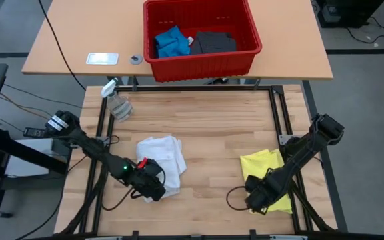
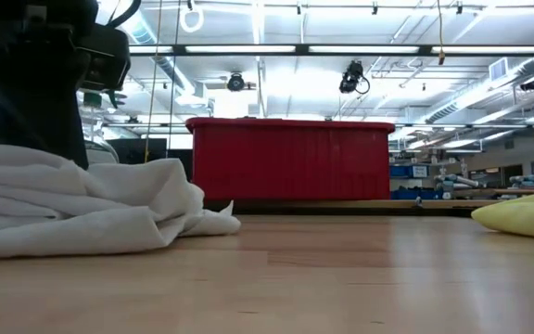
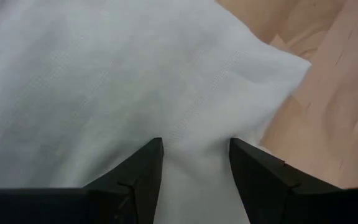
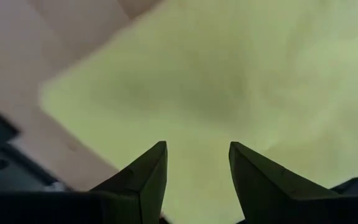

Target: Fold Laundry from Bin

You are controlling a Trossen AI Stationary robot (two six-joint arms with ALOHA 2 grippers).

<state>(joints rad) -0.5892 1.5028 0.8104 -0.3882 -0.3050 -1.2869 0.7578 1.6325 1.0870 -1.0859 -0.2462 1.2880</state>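
Observation:
The white shirt (image 1: 160,160) lies bunched on the wooden table at the near left and also shows in the low view (image 2: 82,209). My left gripper (image 1: 153,187) is open, low over the shirt's near edge. The yellow T-shirt (image 1: 264,168) lies flat at the near right. My right gripper (image 1: 257,197) is open, low over the T-shirt's near part. The red bin (image 1: 202,61) stands on the tan table behind, with the blue piece (image 1: 171,41) and the dark grey piece (image 1: 213,42) inside. My left gripper comes slanting down from the table's left onto the white shirt's near edge. A raised ridge of cloth (image 3: 194,140) stands between its two parted fingers (image 3: 143,171). The shirt lies slack on the table. My right gripper has yellow cloth (image 4: 197,168) below its parted fingers; I cannot tell whether they touch it.
A clear spray bottle (image 1: 117,101) stands at the table's far left. A white card (image 1: 103,59) and a small round thing (image 1: 136,59) lie on the tan table beside the bin. Bare wood (image 1: 212,147) lies between the two garments.

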